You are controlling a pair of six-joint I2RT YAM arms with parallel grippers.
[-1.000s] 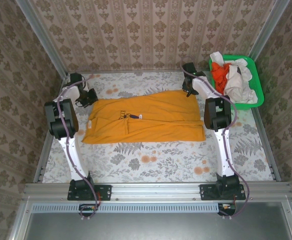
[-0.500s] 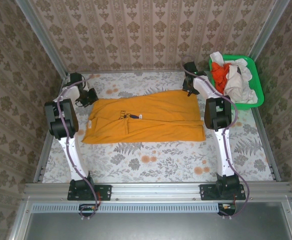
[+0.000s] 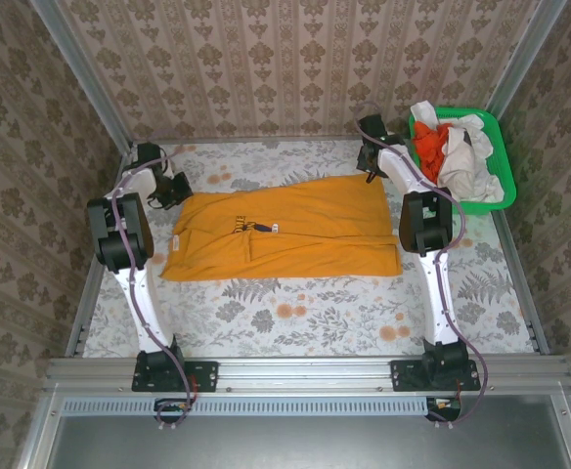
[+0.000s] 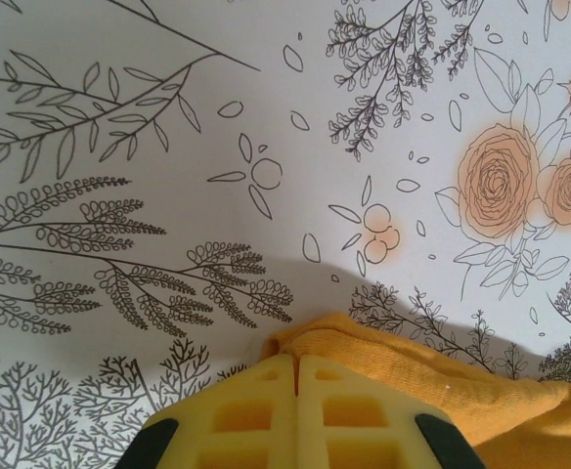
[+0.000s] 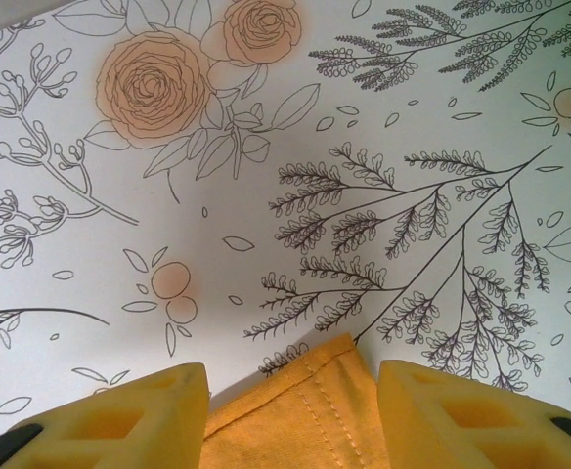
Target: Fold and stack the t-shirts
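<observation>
Orange t-shirt lies half-folded mid worktop; other t-shirts are heaped in green basket, far right. Left jaws pinched shut on shirt's far-left corner. Right jaws stand apart w/ far-right corner between them, not gripped. Risk: if left pulls alone, cloth skews & fold goes crooked. Right may catch hem edge only & slip off.

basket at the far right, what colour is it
The basket is green, seen best in the top external view.

White arms, black joints, yellow fingers
</observation>
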